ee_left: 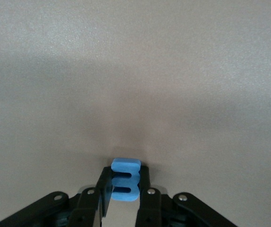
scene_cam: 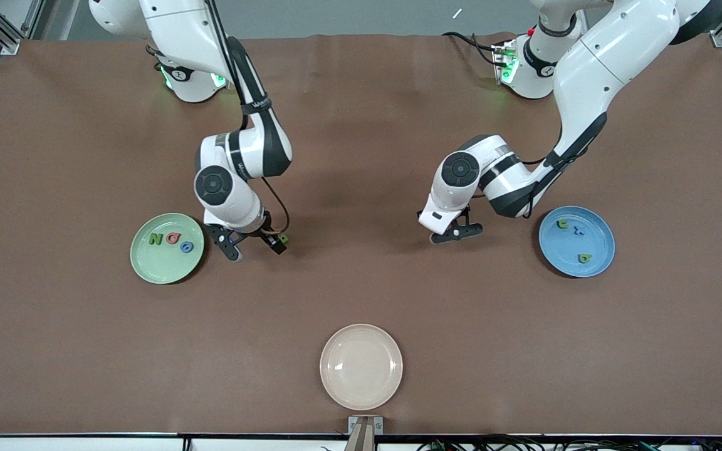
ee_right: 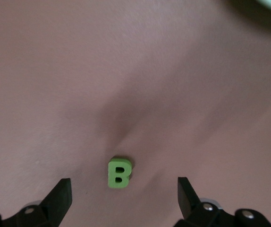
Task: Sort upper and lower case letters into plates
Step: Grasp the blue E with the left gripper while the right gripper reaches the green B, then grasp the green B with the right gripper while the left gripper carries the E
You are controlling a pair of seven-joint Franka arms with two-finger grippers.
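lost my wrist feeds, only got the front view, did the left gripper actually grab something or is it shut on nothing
Observer: The left gripper is shut on a blue letter, pinched flat between its fingers.
Operator: ok and that green speck by the right gripper, what is it
Observer: A green letter B lying flat on the brown table; the right gripper is open, one finger on each side of it.
Operator: is it touching it
Observer: No, both fingers stand clear of the B.
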